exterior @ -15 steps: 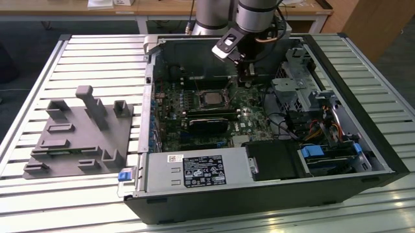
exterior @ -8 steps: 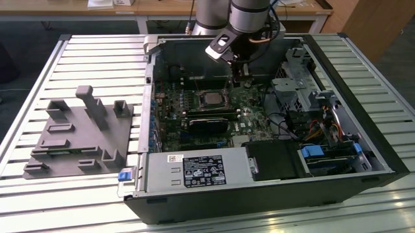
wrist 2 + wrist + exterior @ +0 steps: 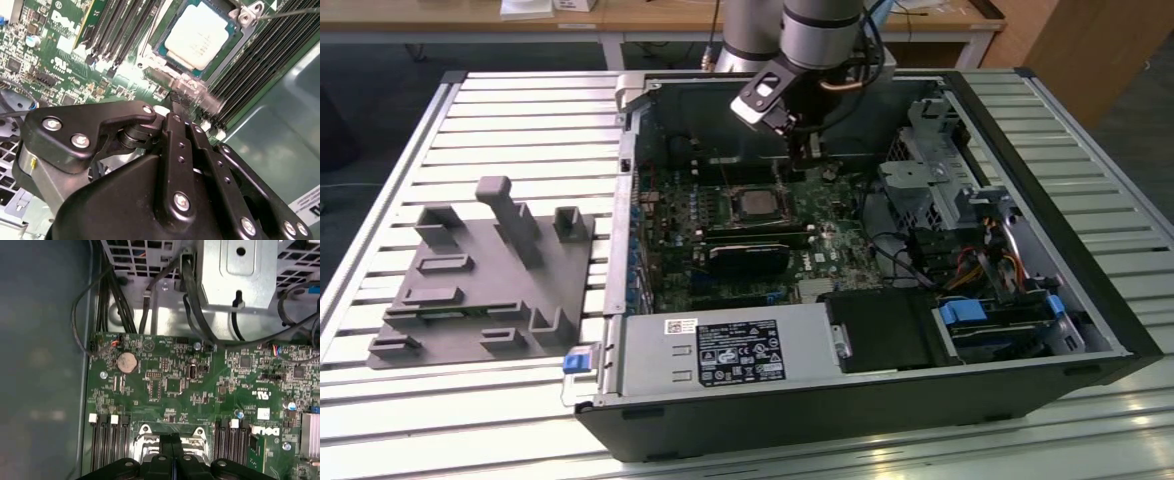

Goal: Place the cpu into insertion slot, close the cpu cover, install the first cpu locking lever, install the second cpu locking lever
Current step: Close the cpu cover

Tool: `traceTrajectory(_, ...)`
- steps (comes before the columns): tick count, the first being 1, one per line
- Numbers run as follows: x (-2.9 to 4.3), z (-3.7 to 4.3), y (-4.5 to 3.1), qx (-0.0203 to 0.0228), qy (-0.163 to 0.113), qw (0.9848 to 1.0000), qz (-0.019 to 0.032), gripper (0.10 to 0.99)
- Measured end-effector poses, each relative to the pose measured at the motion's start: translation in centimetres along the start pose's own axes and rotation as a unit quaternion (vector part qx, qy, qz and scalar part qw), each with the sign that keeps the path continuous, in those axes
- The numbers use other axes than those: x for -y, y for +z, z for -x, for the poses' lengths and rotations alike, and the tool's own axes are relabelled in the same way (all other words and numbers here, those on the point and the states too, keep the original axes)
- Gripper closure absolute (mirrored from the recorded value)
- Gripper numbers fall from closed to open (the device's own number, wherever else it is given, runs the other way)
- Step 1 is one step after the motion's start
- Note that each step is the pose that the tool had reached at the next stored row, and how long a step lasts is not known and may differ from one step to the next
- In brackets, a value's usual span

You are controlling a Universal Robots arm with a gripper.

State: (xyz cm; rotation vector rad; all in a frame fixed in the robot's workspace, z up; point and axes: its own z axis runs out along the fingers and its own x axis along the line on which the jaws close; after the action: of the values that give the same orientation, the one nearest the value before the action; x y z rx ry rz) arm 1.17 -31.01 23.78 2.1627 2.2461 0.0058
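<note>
1 cpu point(image 3: 200, 35) in insertion slot point(image 3: 159, 49), gripper point(image 3: 179, 97) near

The computer case point(image 3: 1067, 300) lies on the table point(image 3: 520, 110), towards its edge on the exterior view's right. A rack point(image 3: 480, 270) stands beside the case, towards the opposite edge. Inside, the chip point(image 3: 754, 203) sits in the socket point(image 3: 724, 198) mid-board, with the gripper point(image 3: 809, 152) above the board just behind it.

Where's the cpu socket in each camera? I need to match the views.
Exterior view: socket at board centre, near the gripper.
Second wrist view: socket just past the gripper, cpu inside.
First wrist view: silvery socket rim flanking the gripper.
Shared landmark: the gripper.
</note>
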Motion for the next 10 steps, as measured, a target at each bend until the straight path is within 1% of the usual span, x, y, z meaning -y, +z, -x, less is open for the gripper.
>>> traceTrajectory(4,0.32,-0.01,0.2,0.0,0.0,1.0,0.0,0.98)
traceTrajectory(10,0.67,-0.04,0.72,0.0,0.0,1.0,-0.0006,0.98)
